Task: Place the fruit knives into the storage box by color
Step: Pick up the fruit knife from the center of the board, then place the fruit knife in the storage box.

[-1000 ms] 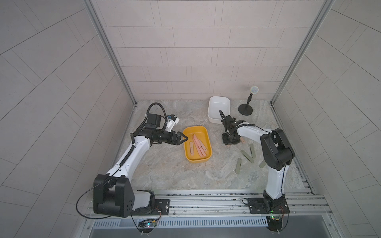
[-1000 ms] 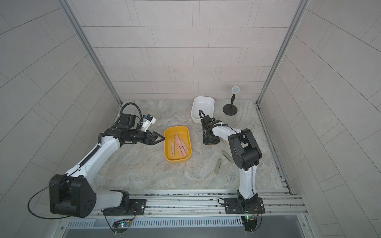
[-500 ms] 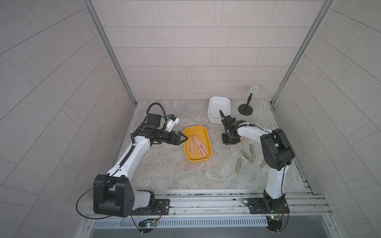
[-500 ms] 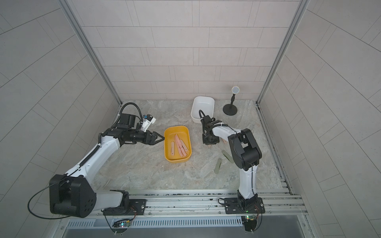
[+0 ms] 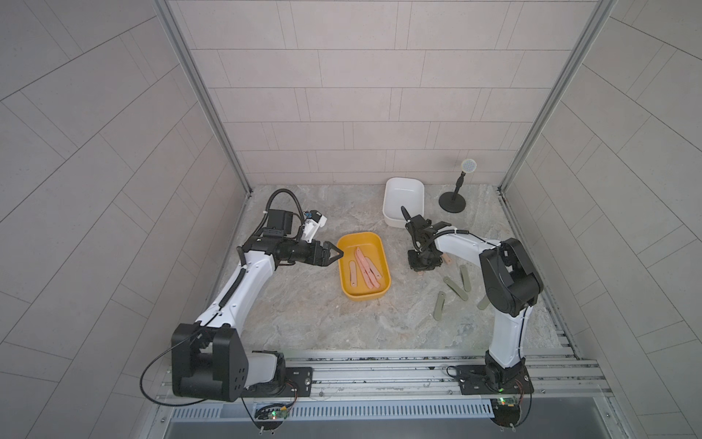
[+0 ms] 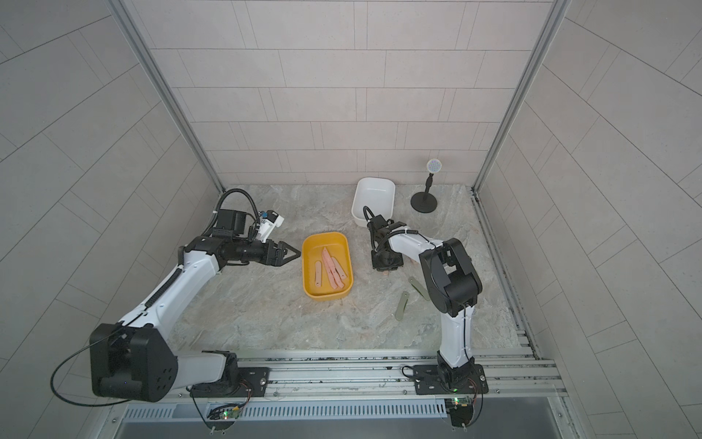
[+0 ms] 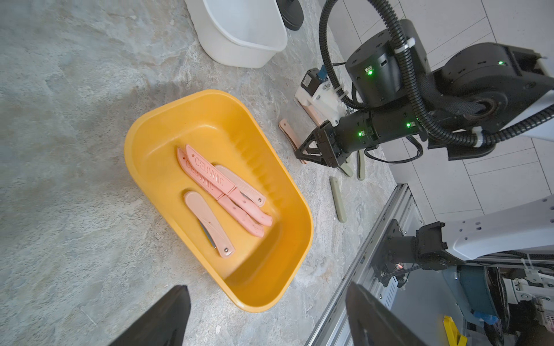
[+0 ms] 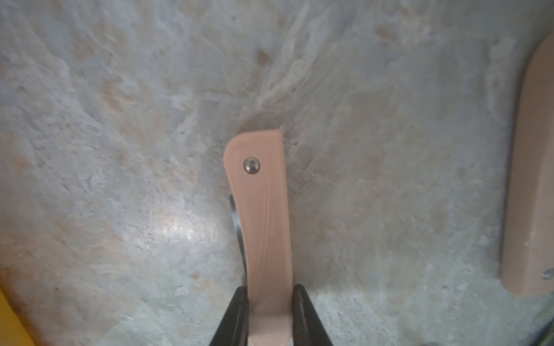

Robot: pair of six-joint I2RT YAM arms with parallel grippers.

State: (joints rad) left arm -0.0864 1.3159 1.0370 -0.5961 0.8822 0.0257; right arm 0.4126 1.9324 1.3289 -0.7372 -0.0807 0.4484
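Knife (image 8: pixel 259 209), pink, lies on the bench (image 5: pixel 304 323) near the yellow box (image 5: pixel 359 240) on the right arm's side, long axis running straight out from the right claw (image 8: pixel 269 289) pinching its end, while the left claw (image 5: pixel 336 254), spread and empty, hovers at the box's far side.

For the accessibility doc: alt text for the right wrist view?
The right gripper clamps a salmon-pink folding knife by one end, its riveted end pointing away, a sliver of blade showing. Behind is the marbled tabletop, with another pink knife at the frame's edge.
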